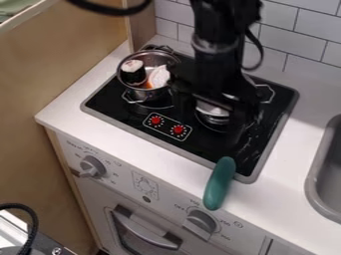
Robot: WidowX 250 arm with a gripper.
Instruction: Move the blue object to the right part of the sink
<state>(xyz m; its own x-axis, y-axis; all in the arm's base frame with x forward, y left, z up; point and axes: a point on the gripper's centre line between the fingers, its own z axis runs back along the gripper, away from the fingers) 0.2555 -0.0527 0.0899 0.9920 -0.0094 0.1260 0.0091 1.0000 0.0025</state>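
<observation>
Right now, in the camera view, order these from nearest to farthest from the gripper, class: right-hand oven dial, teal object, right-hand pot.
1. Right-hand pot, on the right part of the stove.
2. Teal object, at the counter's front edge.
3. Right-hand oven dial, on the front panel.

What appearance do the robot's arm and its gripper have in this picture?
The arm is black and thick, with a greyish band around one section. A thin black cable loops out beside it. The gripper is also black, with a blocky, angular body.
</observation>
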